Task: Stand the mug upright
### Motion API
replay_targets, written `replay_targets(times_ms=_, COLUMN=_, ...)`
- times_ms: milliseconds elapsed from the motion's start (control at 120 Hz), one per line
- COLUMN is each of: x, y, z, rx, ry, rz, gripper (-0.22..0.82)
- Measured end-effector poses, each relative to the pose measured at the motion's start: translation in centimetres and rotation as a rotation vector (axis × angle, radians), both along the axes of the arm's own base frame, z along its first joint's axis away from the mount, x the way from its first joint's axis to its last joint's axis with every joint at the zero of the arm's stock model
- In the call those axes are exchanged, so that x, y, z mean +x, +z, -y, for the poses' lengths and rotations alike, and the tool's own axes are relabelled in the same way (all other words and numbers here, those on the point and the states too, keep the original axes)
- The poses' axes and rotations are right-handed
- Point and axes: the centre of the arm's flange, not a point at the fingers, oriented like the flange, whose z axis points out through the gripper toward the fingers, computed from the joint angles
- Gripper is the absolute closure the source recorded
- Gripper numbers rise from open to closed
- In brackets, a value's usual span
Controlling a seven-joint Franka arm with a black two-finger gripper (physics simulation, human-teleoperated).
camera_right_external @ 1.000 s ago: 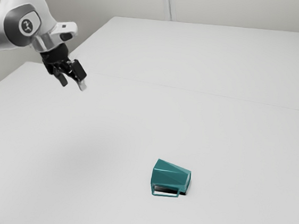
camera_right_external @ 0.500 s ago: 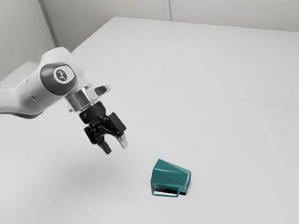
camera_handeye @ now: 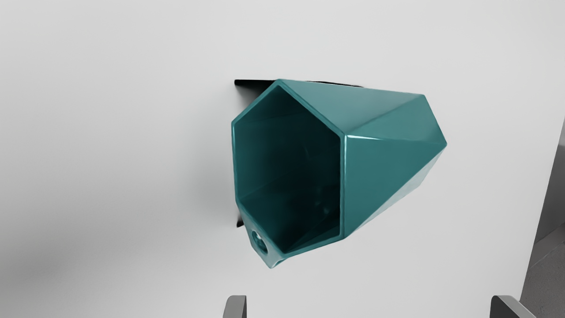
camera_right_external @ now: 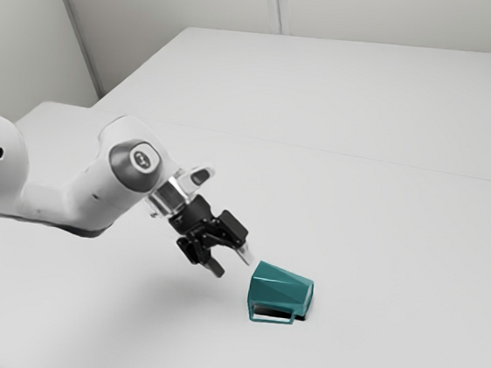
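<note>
The pincer (camera_right_external: 232, 267) stands released with its two fingers wide apart and nothing between them, close to the mug's open mouth (camera_handeye: 289, 168). Just beyond, the mug (camera_right_external: 280, 290) lies on its side on the bench (camera_right_external: 126, 321), mouth toward the arm, so the grasp would best straddle the body squarely, clear of the handle (camera_right_external: 271, 320), then swing the mouth upward and let the far, narrower base settle flat before releasing.

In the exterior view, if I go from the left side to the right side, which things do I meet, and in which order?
White robot arm, open black claw, teal mug lying on its side.
</note>
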Motion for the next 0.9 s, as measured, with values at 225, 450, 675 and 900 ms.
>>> replay_targets(times_ms=225, x=-0.7, y=-1.6, z=1.7, rx=-0.019, ry=0.031, rz=0.013, gripper=0.0)
replay_targets(times_ms=450, x=-0.5, y=-3.0, z=2.7, rx=-0.059, ry=0.067, rz=0.027, gripper=0.0)
replay_targets(times_ms=675, x=-0.1, y=-4.2, z=3.2, rx=-0.077, ry=0.073, rz=0.043, gripper=0.0)
replay_targets(times_ms=900, x=0.6, y=-4.6, z=4.1, rx=-0.088, ry=0.051, rz=0.074, gripper=0.0)
